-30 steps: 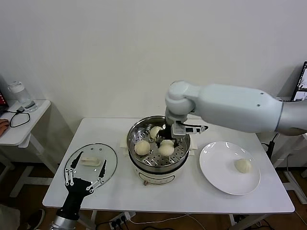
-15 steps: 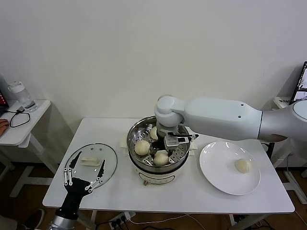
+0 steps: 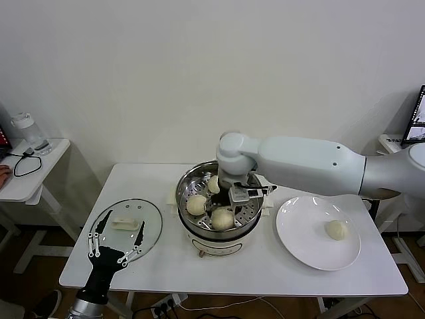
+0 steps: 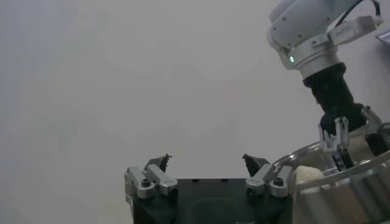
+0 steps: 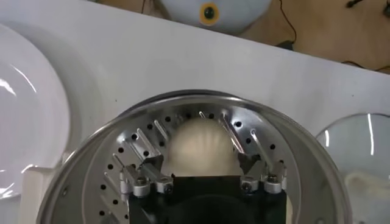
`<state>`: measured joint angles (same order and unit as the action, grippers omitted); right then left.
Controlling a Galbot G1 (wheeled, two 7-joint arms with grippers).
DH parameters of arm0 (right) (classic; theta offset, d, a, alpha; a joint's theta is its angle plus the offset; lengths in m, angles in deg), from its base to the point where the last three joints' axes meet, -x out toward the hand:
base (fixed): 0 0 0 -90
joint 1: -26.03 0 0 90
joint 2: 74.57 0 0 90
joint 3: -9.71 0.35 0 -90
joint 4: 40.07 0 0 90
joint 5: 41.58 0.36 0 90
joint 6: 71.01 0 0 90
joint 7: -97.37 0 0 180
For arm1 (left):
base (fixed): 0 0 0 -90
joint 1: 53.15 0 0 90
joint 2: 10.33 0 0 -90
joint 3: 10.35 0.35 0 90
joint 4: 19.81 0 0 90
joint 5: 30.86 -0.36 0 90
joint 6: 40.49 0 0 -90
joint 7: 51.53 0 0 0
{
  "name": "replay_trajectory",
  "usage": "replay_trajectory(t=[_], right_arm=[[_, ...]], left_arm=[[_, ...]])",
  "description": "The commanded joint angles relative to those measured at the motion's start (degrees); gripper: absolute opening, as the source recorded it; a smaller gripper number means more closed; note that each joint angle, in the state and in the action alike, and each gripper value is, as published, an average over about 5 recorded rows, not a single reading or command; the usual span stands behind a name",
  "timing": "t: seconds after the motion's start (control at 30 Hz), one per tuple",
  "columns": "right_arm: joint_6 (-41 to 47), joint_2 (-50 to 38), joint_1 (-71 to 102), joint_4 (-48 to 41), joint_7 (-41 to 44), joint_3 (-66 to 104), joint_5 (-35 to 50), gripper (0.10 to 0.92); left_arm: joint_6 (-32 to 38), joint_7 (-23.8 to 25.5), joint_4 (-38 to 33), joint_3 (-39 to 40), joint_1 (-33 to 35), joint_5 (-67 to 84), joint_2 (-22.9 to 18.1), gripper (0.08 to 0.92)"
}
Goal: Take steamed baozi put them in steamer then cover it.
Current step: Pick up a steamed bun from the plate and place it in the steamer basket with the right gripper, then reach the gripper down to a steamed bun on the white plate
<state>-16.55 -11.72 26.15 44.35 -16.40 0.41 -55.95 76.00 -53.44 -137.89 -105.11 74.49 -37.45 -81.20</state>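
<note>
Held high at seven o'clock, the left gripper (image 3: 118,247) spreads empty fingers over the near rim of the glass cover (image 3: 126,226).
At the table's (image 3: 166,266) centre, three baozi sit in the steamer (image 3: 188,179); the right gripper (image 5: 203,159), fingers parted, straddles the nearest baozi (image 5: 199,148). One baozi (image 3: 336,230) lies on the white plate (image 3: 299,229) at three o'clock.

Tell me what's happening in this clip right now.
The right gripper is inside the shiny stainless-steel steamer pot, its open fingers either side of a cream-white round bun on the perforated tray. Two other buns are in the pot; one remains on the flat white plate. The clear glass lid lies on the table by the idle, open left gripper.
</note>
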Motion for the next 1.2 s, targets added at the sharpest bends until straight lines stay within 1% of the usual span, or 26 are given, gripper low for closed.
replay_trajectory(t=[0.03,0.13,0.2,0.4,0.53,0.73,0.93,1.2], right_arm=[[9.2,-9.3,-1.5,-6.2,1.6,8.3,8.3,0.823],[16.9,-13.5,-2.6,-14.0,-0.4,6.8,19.3,0.823],[21.7,-16.4,-3.0,-18.0,-1.0,5.8,25.0,0.823],[29.5,-23.4,-2.1,-27.2,-0.5,4.0,28.9,0.823],[31.0,-26.4,1.2,-30.5,-0.5,2.0,28.6,0.823],[31.1,-29.3,10.0,-32.1,-0.6,3.2,25.0,0.823],[30.7,-29.5,18.1,-33.5,-0.9,8.3,21.7,0.823],[30.2,-28.7,22.4,-33.4,-0.8,10.0,19.8,0.823]], left_arm=[[-0.2,0.0,0.1,0.2,-0.2,-0.2,0.0,0.823],[-0.3,-0.1,-0.1,0.5,-0.4,-0.4,0.3,0.823],[-0.4,-0.2,-0.3,0.6,-0.5,-0.4,0.4,0.823],[-0.4,-0.2,-0.3,1.0,-0.9,-0.4,0.8,0.823],[-0.4,-0.2,-0.1,1.2,-1.1,-0.4,0.9,0.823],[-0.5,-0.2,0.1,1.1,-1.0,-0.4,0.7,0.823],[-0.5,-0.2,0.5,1.0,-0.5,-0.5,0.7,0.823],[-0.6,-0.2,0.7,0.7,-0.1,-0.7,0.7,0.823]])
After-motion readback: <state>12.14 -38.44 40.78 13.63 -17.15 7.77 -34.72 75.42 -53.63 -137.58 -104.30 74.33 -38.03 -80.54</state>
